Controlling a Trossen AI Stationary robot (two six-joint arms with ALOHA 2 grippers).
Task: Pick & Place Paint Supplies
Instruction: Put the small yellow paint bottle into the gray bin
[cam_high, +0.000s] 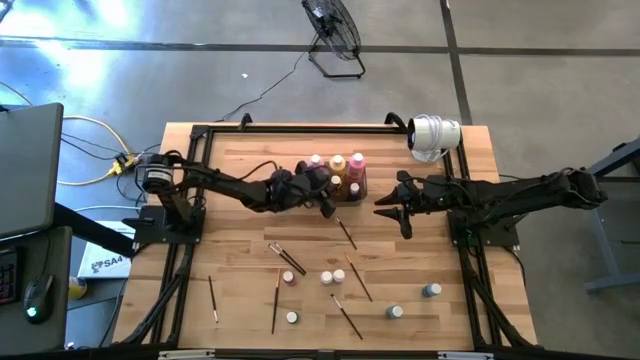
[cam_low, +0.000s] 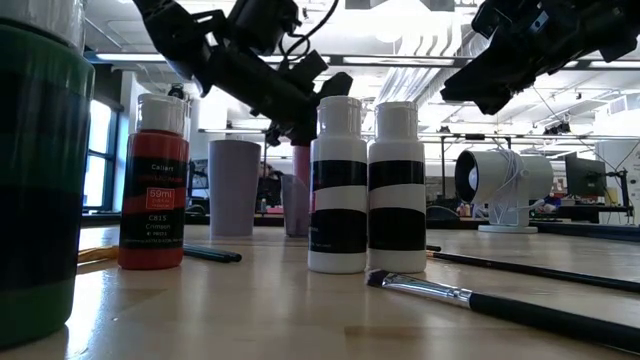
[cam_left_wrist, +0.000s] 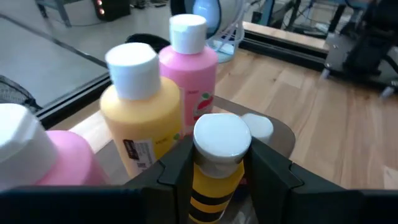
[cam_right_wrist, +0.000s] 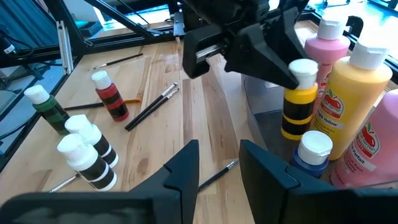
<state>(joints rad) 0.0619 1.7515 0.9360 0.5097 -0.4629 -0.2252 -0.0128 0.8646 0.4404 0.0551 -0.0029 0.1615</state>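
Wooden slats make up the worktop; toward its near edge lie loose paintbrushes and tiny white-capped bottles. Farther back, the right gripper hovers empty, fingers parted, beside the dark grey tray. Near the far edge the left gripper clamps a yellow black-banded bottle over that tray, among the tall pink bottle and yellow-orange bottle. Best lowered upright into the open slot, clear of its neighbours, before releasing.
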